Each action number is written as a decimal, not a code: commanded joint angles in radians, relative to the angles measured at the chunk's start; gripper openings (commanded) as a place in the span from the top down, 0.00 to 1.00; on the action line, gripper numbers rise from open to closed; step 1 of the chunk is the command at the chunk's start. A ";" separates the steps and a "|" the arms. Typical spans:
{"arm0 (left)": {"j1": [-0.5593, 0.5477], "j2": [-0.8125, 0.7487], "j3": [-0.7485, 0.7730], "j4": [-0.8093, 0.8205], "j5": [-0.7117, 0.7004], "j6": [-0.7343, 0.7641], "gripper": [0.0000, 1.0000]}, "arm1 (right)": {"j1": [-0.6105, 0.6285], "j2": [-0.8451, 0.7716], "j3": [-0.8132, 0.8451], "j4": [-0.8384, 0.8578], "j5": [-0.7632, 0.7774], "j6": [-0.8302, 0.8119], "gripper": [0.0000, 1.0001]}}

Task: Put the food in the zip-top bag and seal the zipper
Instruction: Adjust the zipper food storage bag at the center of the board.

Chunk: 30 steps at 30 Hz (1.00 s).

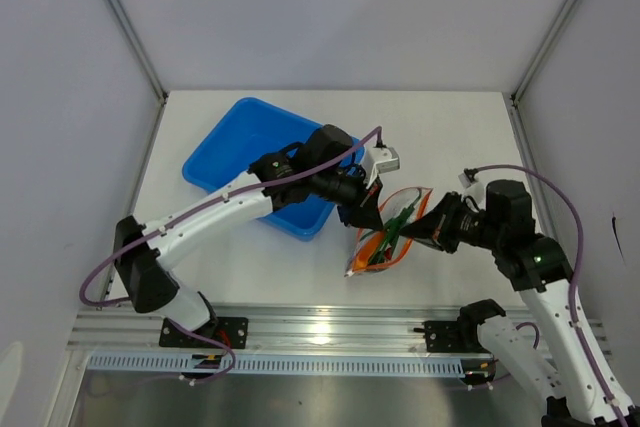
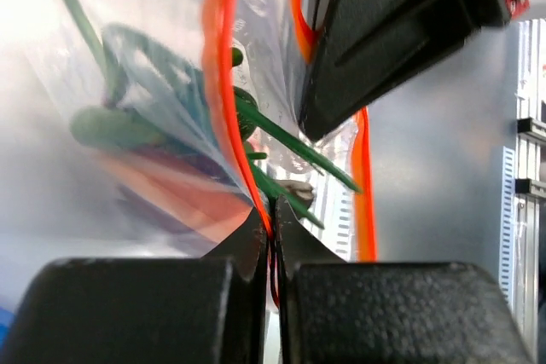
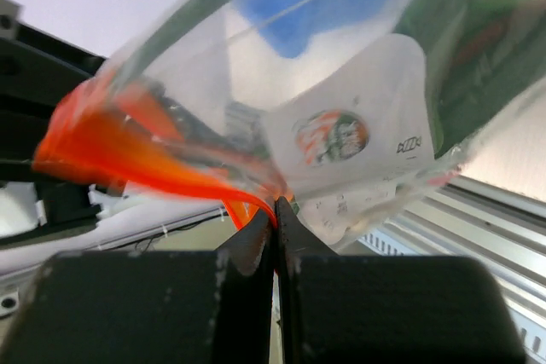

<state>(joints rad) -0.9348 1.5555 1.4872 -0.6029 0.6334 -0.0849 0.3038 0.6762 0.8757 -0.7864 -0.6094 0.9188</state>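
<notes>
Since the left claw (image 2: 271,240) and right claw (image 3: 275,219) both pinch the bag's (image 1: 392,243) zipper (image 2: 223,83) beside the tray (image 1: 235,142), I'd slide one along slowly, keeping it taut.

A white table (image 1: 450,137) carries a blue tray (image 1: 238,139) on its far left part.

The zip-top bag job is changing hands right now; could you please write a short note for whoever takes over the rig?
The left tool is shut on the zipper.
The right tool is shut on it too, from the opposite side.
The zip-top bag is held between both tools, beside the blue tray.
Done: the food is in the bag; none shows outside.
Left: the zipper's two strips look apart, so it likely needs pressing shut.
</notes>
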 commanded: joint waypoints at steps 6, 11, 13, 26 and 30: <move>0.001 -0.089 0.151 -0.125 0.132 0.123 1.00 | 0.003 -0.059 0.091 0.053 -0.072 0.094 1.00; 0.001 -0.054 0.136 -0.169 0.179 0.206 0.99 | 0.001 -0.046 0.059 0.090 -0.023 0.126 0.99; 0.002 -0.023 0.133 -0.181 0.241 0.241 0.99 | 0.001 -0.037 0.007 0.133 -0.018 0.156 0.98; 0.039 0.127 0.185 -0.106 0.273 0.186 0.99 | 0.000 0.120 -0.002 0.237 0.103 0.135 0.95; 0.057 0.088 0.092 0.092 0.236 -0.071 0.99 | 0.001 0.200 0.061 0.210 0.121 -0.020 0.87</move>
<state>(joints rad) -0.8913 1.7130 1.6127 -0.7082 0.8677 0.0463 0.3046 0.8364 0.8513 -0.5957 -0.5339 1.0374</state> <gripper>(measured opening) 0.005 0.102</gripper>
